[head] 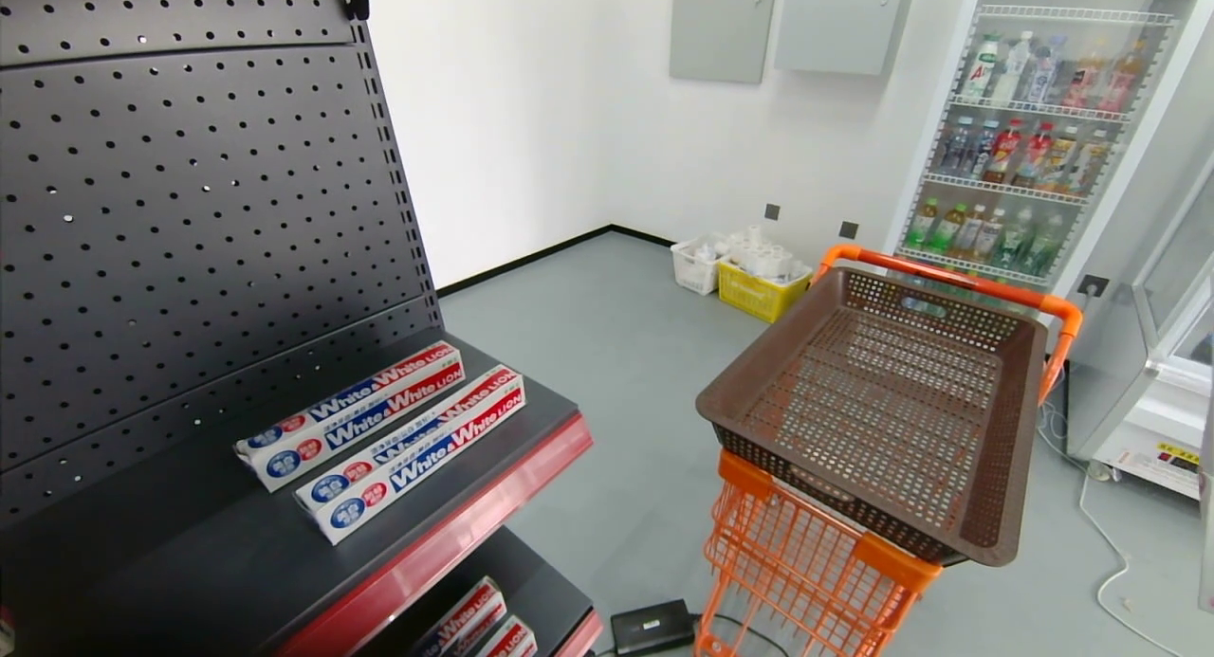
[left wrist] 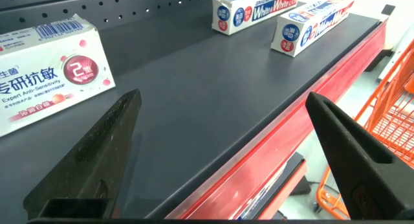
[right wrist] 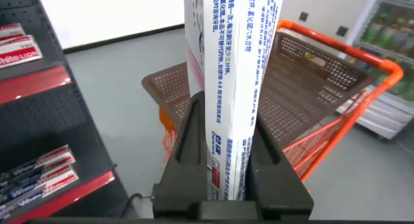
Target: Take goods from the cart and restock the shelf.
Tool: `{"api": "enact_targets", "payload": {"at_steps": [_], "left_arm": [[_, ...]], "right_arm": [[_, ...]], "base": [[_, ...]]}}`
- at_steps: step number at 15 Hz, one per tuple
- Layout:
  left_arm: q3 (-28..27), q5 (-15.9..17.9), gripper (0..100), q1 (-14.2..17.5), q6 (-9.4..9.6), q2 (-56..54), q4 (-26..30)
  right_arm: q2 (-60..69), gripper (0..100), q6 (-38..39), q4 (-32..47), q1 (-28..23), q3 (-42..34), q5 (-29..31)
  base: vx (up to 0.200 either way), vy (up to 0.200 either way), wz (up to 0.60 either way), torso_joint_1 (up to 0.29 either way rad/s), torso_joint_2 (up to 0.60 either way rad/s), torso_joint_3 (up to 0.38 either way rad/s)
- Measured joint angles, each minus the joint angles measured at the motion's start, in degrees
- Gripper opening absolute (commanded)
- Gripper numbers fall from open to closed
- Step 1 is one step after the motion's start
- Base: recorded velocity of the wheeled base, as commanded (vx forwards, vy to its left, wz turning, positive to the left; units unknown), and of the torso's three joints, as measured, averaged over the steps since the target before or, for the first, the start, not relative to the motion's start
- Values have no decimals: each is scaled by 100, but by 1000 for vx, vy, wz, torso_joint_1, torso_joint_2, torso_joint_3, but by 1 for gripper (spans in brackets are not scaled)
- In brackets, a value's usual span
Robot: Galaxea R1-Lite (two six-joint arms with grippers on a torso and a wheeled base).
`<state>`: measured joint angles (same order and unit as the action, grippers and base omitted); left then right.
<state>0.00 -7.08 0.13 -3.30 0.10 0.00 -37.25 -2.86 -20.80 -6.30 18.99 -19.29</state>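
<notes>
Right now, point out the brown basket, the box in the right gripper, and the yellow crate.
brown basket [head: 1020, 429], head view, right wall.
toothpaste box [right wrist: 234, 88], right wrist view, printed side.
yellow crate [head: 752, 300], head view, front wall.

head: high, looked forward-down, shelf [head: 190, 562] left, cart [head: 1029, 429] right | left wrist: sat close over shelf, faced along it | right wrist: looked down on cart | all shared shelf, cart

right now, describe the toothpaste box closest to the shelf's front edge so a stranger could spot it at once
Find the black pegboard shelf unit on the left, then its upper shelf board with the red lip. Two long white toothpaste boxes lie side by side there; pick the front box, nearer the lip, not the rear box by the pegboard.
</notes>
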Motion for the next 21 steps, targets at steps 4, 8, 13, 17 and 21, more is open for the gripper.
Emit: {"api": "enact_targets", "payload": {"at_steps": [4,8,13,17,21], "left_arm": [[0,-2,100,2,0,0,0],[0,-2,100,0,0,0,0],[0,0,100,2,0,0,2],[0,0,100,0,0,0,0],[0,-2,100,5,0,0,0]], "right_arm": [[716,0,46,2,-773,-307,-30],[1380,0,156,408,-1169,-541,-11],[1869,0,167,791,-1228,-577,-9],[1959,0,165,786,-1206,-577,-33],[1990,0,161,780,-1163,-655,-39]], "base": [[0,0,0,0,0,0],[0,0,0,0,0,0],[0,0,360,3,0,0],[0,0,600,8,1,1],[0,0,600,4,2,0]]}}
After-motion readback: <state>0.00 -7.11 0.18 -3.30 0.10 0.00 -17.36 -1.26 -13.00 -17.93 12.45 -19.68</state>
